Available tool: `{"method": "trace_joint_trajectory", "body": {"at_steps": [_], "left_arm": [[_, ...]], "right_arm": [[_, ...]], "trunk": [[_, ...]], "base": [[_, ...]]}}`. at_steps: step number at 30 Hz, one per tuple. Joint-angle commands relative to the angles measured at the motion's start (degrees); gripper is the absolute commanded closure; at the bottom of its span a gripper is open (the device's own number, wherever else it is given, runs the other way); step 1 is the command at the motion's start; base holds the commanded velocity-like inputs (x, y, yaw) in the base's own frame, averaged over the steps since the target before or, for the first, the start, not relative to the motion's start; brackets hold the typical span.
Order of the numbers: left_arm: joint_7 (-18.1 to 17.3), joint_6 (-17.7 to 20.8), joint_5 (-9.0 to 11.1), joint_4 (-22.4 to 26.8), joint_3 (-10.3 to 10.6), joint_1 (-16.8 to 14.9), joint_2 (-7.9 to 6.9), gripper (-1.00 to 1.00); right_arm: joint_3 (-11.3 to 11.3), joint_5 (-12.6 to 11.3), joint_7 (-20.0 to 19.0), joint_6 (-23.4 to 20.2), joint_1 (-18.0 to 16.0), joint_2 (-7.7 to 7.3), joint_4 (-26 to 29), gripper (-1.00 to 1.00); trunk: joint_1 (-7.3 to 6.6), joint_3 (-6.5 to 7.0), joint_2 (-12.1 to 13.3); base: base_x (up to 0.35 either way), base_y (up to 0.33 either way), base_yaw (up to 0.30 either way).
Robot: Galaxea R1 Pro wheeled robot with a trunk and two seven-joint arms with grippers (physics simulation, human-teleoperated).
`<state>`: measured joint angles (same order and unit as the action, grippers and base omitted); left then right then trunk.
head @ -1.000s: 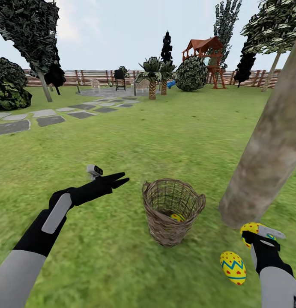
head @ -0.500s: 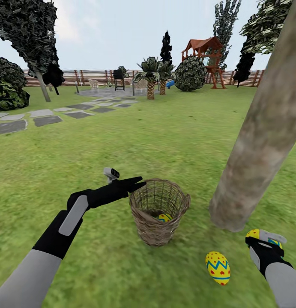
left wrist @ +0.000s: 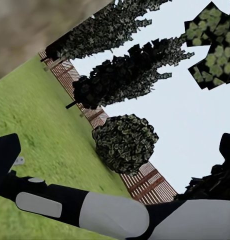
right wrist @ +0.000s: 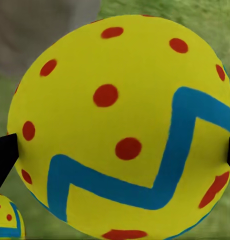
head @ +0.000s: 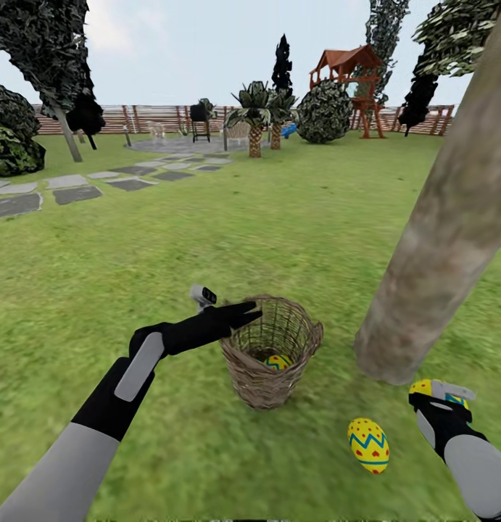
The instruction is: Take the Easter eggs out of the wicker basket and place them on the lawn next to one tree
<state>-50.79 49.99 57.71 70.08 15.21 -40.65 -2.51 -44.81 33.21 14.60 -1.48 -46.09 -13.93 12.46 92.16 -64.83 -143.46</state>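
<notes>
A fenced garden under a pale, hazy sky.

Short green grass (head: 206, 239) runs back to a brown slatted fence (head: 156, 116). Grey stepping stones (head: 76, 194) lead toward a paved patio (head: 181, 143) with a dark grill (head: 201, 119) and pale chairs. Two short palms (head: 256, 119) and a round bush (head: 324, 112) stand before a red-roofed wooden playset (head: 352, 83). Dark cypresses and leafy trees ring the edges; light is even and soft.

The lawn (head: 206, 239) bears the wicker basket (head: 268, 377), one Easter egg (head: 368, 445), the tree (head: 439, 239).
</notes>
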Motion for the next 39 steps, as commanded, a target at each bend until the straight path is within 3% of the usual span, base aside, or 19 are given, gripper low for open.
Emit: {"method": "trace_joint_trajectory", "body": {"at_steps": [1, 11, 32, 36, 39], "left_arm": [[0.0, 0.3, 0.3, 0.0, 0.1, 0.0, -0.04, -1.0], [0.1, 0.3, 0.3, -0.1, 0.1, 0.0, -0.04, -1.0], [0.0, 0.3, 0.4, -0.1, 0.1, 0.0, -0.04, -1.0], [0.0, 0.3, 0.3, -0.1, 0.1, 0.0, -0.04, -1.0], [0.0, 0.3, 0.4, -0.1, 0.1, 0.0, -0.04, -1.0]], "right_arm": [[-0.3, 0.4, 0.1, 0.0, -0.1, 0.07, 0.0, 1.0], [-0.3, 0.2, 2.5, -0.9, -0.1, -0.05, 0.1, 1.0], [-0.1, 0.4, 1.8, -0.9, -0.1, -0.05, 1.1, 1.0], [3.7, 0.3, 1.8, -1.1, -1.4, 0.03, 1.2, 1.0], [4.5, 0.3, 0.7, -4.1, -2.5, -0.03, 0.9, 1.0]], "trunk": [[0.01, -0.27, 0.0], [0.27, -2.49, -0.2], [0.81, -7.14, -0.5], [0.91, -8.03, -0.5], [0.99, -8.69, -0.5]], "base": [[0.0, 0.0, 0.0], [0.0, 0.0, 0.0], [0.0, 0.0, 0.0], [0.0, 0.0, 0.0], [0.0, 0.0, 0.0]]}}
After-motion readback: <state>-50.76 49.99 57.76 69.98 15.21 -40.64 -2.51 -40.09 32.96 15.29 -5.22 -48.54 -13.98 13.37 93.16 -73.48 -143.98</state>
